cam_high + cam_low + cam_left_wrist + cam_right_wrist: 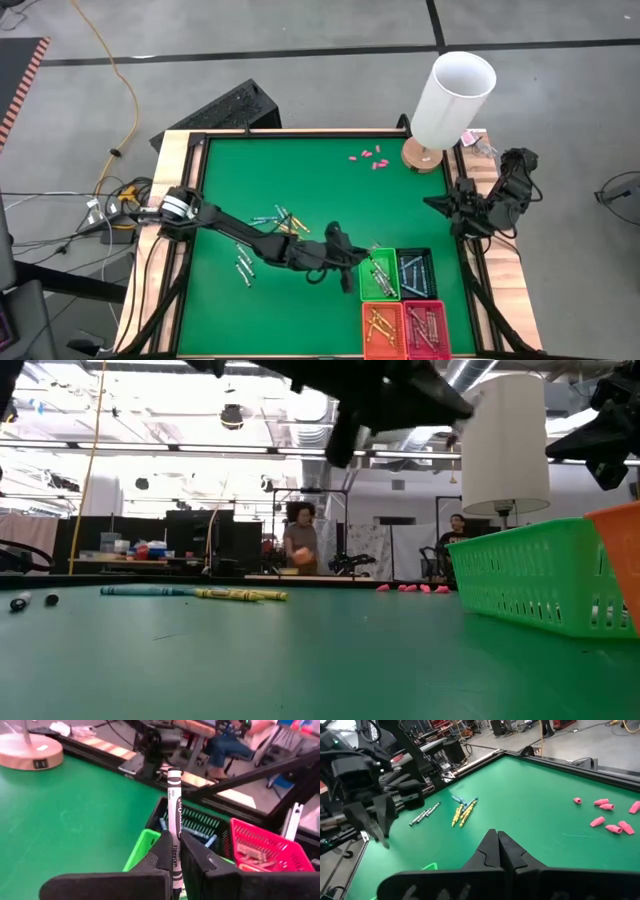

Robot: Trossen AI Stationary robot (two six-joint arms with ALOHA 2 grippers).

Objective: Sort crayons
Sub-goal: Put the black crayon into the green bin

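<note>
A grey-white crayon (173,810) with a black tip is held in my left gripper (176,855), which is shut on it above the table beside the green basket (378,275). Loose yellow and blue crayons (285,220) and grey ones (243,262) lie flat on the green table top, left of that gripper. Behind the green basket in the left wrist view stand a dark basket (200,822) with blue crayons and a red one (262,850). My right gripper (497,837) waits, shut, with nothing in it, at the table's right edge (440,205). My left gripper pinches the grey-white crayon between its two fingers on the labelled paper wrap (175,851), toward one end. Most of the crayon sticks out past the fingertips (165,852). It is lifted clear of the table, over the green basket's corner (142,847).
An orange basket (382,325) and a red basket (425,328) stand near the front edge, right of centre. A lamp with a white shade (455,95) and a wooden base (422,155) stands at the far right. Small pink pieces (368,157) lie next to the base. People sit in the room beyond the table.
</note>
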